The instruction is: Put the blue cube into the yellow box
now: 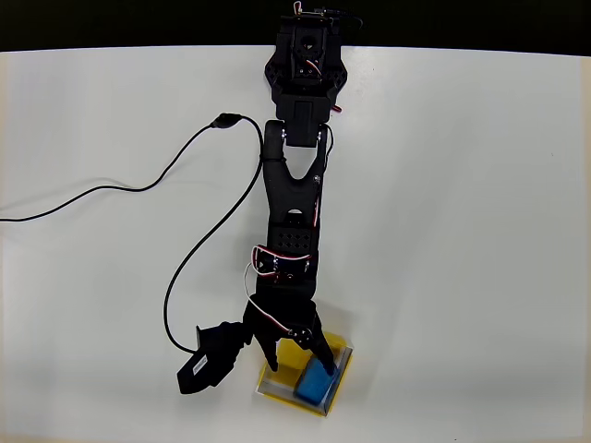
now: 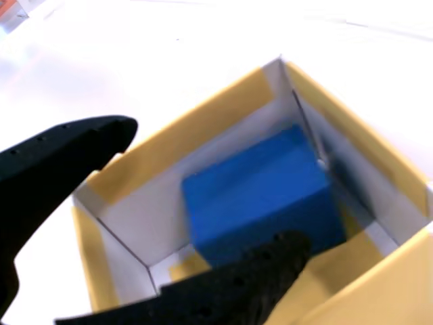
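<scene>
The blue cube lies inside the yellow box near the bottom of the overhead view, resting on the box floor. My gripper hangs over the box, open, with one finger on each side of the cube. In the wrist view the cube sits between the box's pale inner walls and yellow flaps. My gripper is spread wide here: one black finger is outside the box's left wall. The other finger crosses in front of the cube's lower edge; whether they touch is unclear.
A black cable loops across the white table left of the arm to a small black block beside the gripper. The arm's base stands at the table's far edge, with darkness beyond. White tabletop lies to the right.
</scene>
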{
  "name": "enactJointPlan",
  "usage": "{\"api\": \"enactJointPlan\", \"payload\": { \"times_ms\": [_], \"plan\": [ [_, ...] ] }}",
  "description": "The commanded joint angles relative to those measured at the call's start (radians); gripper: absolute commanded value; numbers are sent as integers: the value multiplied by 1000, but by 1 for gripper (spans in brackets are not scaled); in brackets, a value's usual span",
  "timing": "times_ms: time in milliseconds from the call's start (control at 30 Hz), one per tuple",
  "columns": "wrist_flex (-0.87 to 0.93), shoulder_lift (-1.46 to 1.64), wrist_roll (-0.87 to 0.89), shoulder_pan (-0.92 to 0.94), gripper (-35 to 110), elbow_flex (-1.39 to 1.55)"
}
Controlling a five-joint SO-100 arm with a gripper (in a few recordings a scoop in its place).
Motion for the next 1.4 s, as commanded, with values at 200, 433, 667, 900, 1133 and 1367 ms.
{"api": "enactJointPlan", "payload": {
  "times_ms": [200, 433, 667, 900, 1133, 1367],
  "plan": [
    [92, 439, -150, 9, 29, -31],
    [227, 736, -170, 9, 20, 115],
    [351, 1112, -183, 5, 15, 456],
    [383, 1497, -213, 18, 13, 888],
    [503, 1805, -235, 66, 12, 1180],
    [678, 2100, -255, 103, 12, 1453]
  ]
}}
